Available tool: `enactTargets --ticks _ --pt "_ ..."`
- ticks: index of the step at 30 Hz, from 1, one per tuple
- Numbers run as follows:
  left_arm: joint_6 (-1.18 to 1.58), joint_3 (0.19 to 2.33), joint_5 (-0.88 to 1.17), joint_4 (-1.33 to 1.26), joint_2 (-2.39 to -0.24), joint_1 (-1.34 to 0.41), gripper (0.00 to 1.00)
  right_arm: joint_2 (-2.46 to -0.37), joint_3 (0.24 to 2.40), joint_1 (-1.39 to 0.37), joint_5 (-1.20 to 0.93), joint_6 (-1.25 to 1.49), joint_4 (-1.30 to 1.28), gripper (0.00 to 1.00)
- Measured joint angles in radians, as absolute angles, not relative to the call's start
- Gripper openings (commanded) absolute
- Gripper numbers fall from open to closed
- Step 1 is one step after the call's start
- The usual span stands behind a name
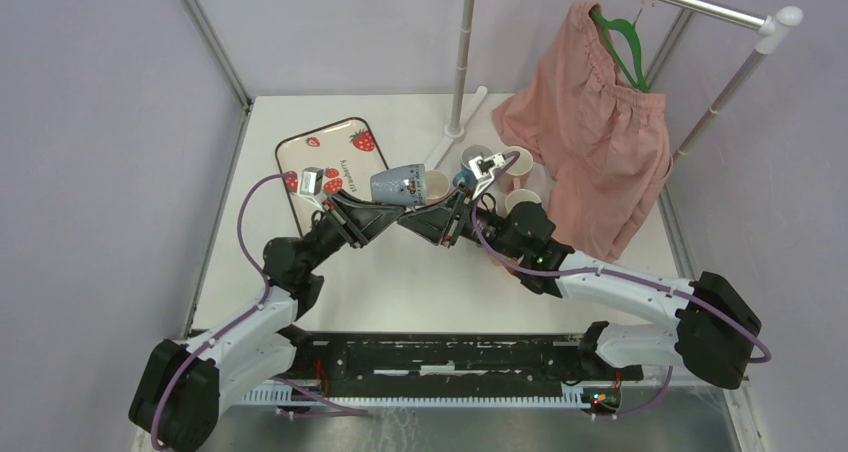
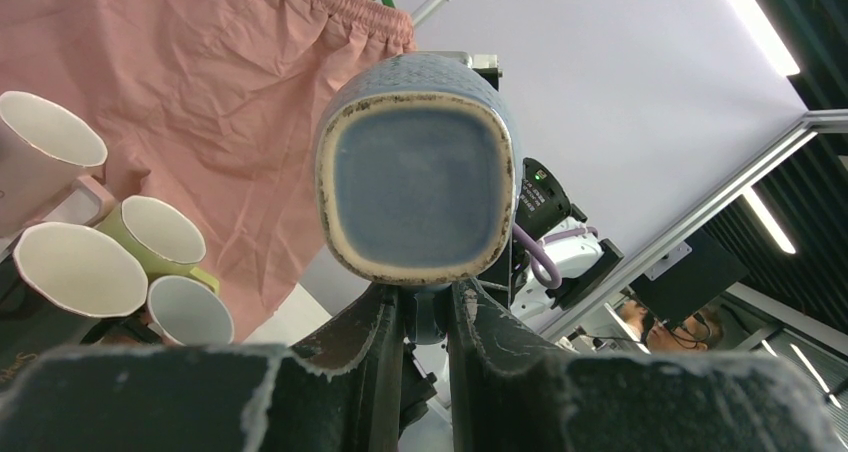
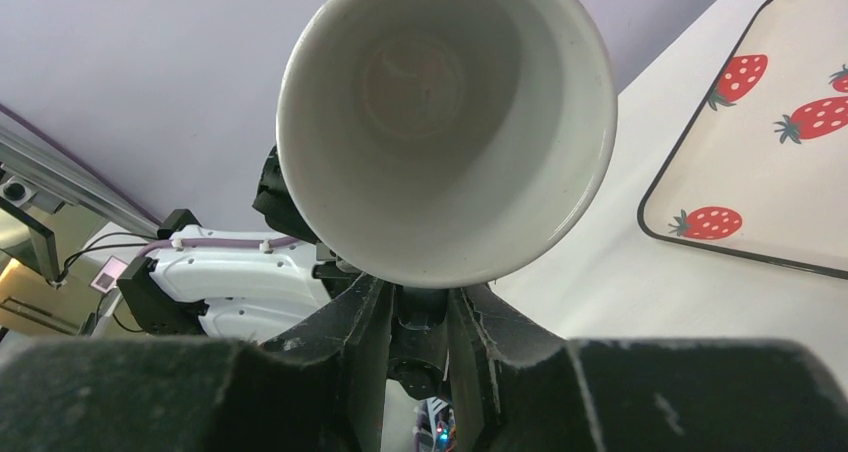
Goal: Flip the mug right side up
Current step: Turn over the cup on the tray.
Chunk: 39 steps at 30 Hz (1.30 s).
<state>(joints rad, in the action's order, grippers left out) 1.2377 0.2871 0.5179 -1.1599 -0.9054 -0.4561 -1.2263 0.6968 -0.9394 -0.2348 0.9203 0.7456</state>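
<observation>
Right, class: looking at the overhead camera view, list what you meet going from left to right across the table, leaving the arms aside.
strawberry tray → blue mug, held up on its side → cluster of mugs → pink shorts on the hanger → white end cap of the rail

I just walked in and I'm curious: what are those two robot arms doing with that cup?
A blue mug is up in the air above the table, lying on its side between the two arms. The left claw pinches it from the bottom end. The right claw sits under its open mouth, but I can't tell if it has a grip. The mug is not right side up yet. More cups stand by the pink shorts.
</observation>
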Motion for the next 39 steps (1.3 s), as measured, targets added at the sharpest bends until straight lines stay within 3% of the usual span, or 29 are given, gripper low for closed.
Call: enactTargets --ticks 3,13,16,24,26,28,31,34,39 --pt "1.238 0.287 0.518 -1.162 -0.907 -0.456 0.02 -1.228 0.697 -0.939 -0.236 0.921 0.746 0.29" --pt "1.238 0.287 0.517 -1.177 -0.917 -0.458 0.04 -1.228 0.697 -0.934 -0.236 0.941 0.745 0.00" --pt "1.237 0.287 0.517 -1.178 -0.920 -0.459 0.22 -1.228 0.697 -0.933 -0.235 0.941 0.744 0.00" --pt "1.231 0.287 0.519 -1.132 -0.907 -0.466 0.56 -1.219 0.672 -0.933 -0.212 0.933 0.743 0.00" --pt "1.216 0.289 0.519 -1.081 -0.886 -0.468 0.63 -1.206 0.653 -0.933 -0.196 0.926 0.735 0.00" --pt "1.197 0.294 0.517 -1.018 -0.855 -0.469 0.77 -1.188 0.636 -0.933 -0.179 0.919 0.721 0.00" --pt "1.151 0.314 0.514 -0.908 -0.809 -0.469 0.84 -1.158 0.620 -0.933 -0.151 0.906 0.700 0.00" --pt "1.100 0.344 0.506 -0.785 -0.767 -0.469 0.99 -1.122 0.612 -0.933 -0.120 0.879 0.666 0.00" --pt "0.986 0.417 0.443 -0.470 -0.696 -0.469 1.00 -1.056 0.612 -0.934 -0.035 0.781 0.548 0.00"
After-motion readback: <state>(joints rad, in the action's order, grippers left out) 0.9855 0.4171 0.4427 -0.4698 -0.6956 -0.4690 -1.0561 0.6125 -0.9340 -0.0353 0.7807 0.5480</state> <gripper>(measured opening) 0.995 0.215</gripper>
